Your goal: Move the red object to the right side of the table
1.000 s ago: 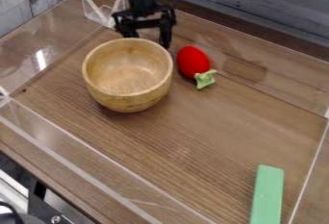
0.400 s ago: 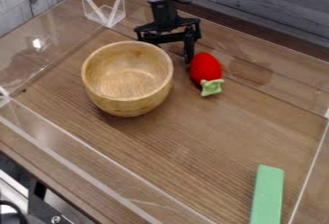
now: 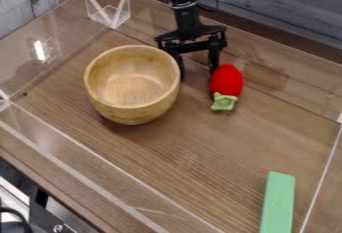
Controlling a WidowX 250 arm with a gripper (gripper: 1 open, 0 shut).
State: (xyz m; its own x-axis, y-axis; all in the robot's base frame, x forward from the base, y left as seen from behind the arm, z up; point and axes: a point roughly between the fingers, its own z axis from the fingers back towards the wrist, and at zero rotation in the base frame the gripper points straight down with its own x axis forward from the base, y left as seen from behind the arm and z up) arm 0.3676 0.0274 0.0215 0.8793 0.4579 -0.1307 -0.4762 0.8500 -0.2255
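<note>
The red object (image 3: 226, 79), a small oval toy fruit with its green leafy end toward me, lies on the wood-grain table (image 3: 187, 152) just right of the wooden bowl (image 3: 132, 80). My gripper (image 3: 195, 57) hangs from a black arm at the back, just behind and to the left of the fruit. Its jaws are open and hold nothing. The finger nearer the fruit is at or very near the fruit's upper left edge; I cannot tell whether they touch.
A flat light-green bar (image 3: 278, 203) lies near the front right corner. Low clear acrylic walls (image 3: 327, 167) border the tabletop, and a folded clear piece (image 3: 107, 9) stands at the back left.
The gripper has travelled right along the back, from behind the bowl to beside the fruit. The red object has slid right and toward me, its leafy end swinging forward.
</note>
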